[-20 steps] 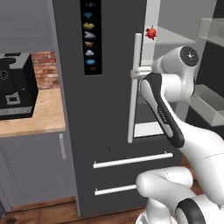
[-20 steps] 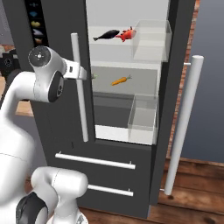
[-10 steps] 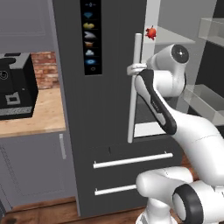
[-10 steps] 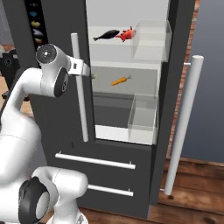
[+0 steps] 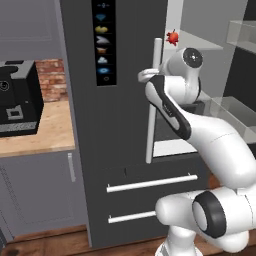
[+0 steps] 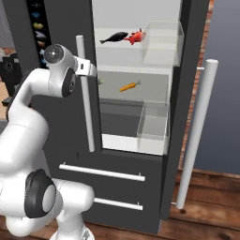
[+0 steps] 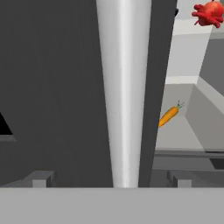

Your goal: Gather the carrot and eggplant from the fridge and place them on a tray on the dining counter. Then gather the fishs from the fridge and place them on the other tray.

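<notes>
fridge [image 6: 61, 28]: dark grey, right door ajar | carrot [image 7: 168, 116]: orange, tapered, on shelf | hand [image 7: 111, 179]: spread around handle [image 7: 124, 87]

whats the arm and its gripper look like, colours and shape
The arm is glossy white with rounded, tube-like links and bulging joints. Dark grey to black parts mark the joints: a round cap with a pale centre near the wrist, a black band along one link, and dark rings low on the body. The gripper has two small grey, blocky finger tips. No cables show.

Glossy white rounded arm [image 5: 200, 135] segments with dark grey joint discs.
</notes>
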